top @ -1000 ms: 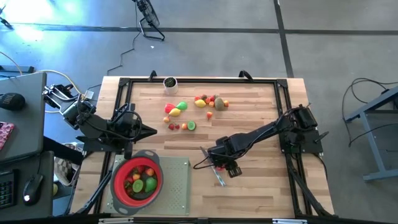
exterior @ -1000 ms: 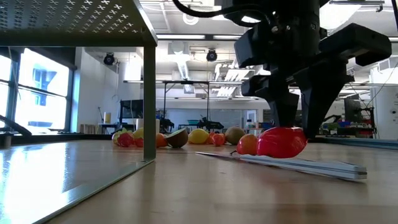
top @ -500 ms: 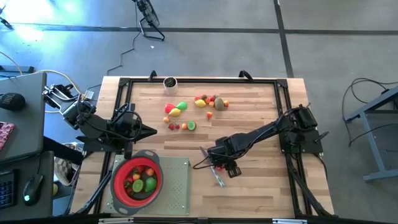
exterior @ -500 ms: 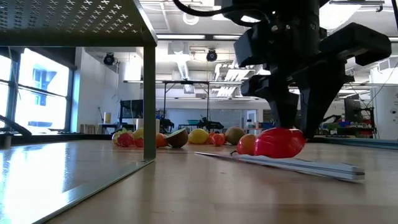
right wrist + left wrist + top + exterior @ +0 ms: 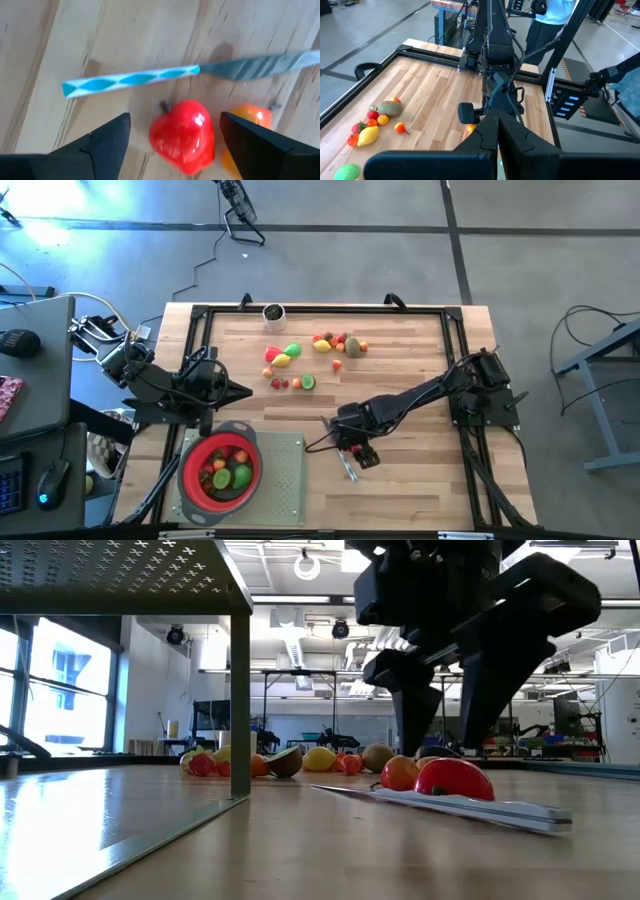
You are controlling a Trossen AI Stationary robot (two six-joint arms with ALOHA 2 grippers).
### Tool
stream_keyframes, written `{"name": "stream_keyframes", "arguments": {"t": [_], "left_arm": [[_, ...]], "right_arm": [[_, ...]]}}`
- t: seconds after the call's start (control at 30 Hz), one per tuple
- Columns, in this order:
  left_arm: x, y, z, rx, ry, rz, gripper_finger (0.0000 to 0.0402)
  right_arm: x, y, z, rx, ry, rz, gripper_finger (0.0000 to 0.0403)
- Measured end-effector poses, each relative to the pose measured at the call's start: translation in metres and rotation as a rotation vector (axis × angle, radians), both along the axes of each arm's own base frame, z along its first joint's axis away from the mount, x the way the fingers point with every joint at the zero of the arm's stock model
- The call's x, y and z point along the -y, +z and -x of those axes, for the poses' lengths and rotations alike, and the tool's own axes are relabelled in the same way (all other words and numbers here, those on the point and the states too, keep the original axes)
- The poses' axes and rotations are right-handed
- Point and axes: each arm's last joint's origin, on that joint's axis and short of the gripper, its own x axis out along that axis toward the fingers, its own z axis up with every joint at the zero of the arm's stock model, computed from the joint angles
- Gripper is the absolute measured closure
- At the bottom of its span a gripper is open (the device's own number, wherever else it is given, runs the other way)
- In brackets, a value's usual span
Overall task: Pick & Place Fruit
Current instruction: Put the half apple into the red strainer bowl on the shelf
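Since the frame a second earlier, the right gripper has let go of the red fruit and its fingers are now spread apart on either side of it; the fruit, formerly pinched between them, now rests free on the wooden table, touching the slim knife and just beside an orange fruit.

At the left edge of the table the left gripper is parked with its fingers together, holding nothing. Behind the table a large workshop room with ceiling lights is seen in the low view.

Near the front left corner a red strainer stands on a raised grey metal shelf; red, orange and green fruits lie in it. Further loose fruits are scattered toward the far middle.
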Motion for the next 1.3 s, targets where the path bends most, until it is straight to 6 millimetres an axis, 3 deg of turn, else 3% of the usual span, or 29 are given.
{"name": "stream_keyframes", "arguments": {"t": [0.33,0.9,1.3], "left_arm": [[0.0,-0.002,0.0,-0.015,-0.003,-0.006,0.0402],[-0.001,-0.004,0.001,-0.038,-0.003,-0.019,0.0402],[-0.001,-0.004,0.001,-0.039,0.004,0.001,0.0402]], "right_arm": [[-0.008,-0.03,-0.001,-0.063,0.083,0.11,0.0104],[-0.005,-0.032,0.004,-0.1,0.206,0.169,0.0103],[-0.004,-0.033,0.007,-0.112,0.354,0.2,0.0079]]}}
